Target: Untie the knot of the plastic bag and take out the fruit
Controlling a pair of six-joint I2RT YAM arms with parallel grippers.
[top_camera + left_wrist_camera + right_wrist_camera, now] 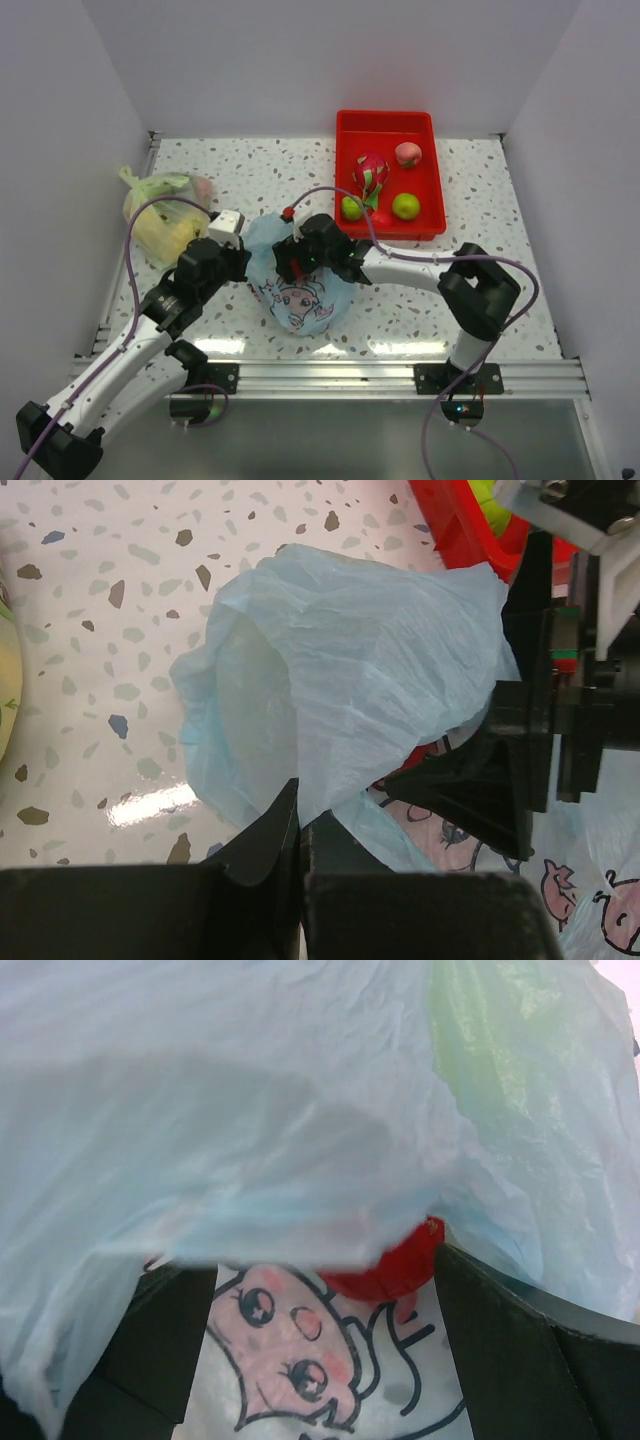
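Note:
The light blue plastic bag [300, 292] with the cartoon girl's face lies at the table's middle, its mouth open; no knot shows. My left gripper [243, 262] is shut on the bag's thin upper edge [330, 670] and holds it up, jaws pinched together [300, 812]. My right gripper [290, 262] is open and reaches into the bag's mouth. A red fruit [392, 1265] lies between its spread fingers [315, 1260], close to the right one, half under the film. The dragon fruit [370, 175], the peach [407, 153] and two green fruits [405, 206] lie in the red tray [388, 124].
A yellow-green bag [165, 215] with yellow fruit sits at the back left, just beyond my left arm. The red tray stands at the back right, its corner showing in the left wrist view [455, 525]. White walls close the table on three sides.

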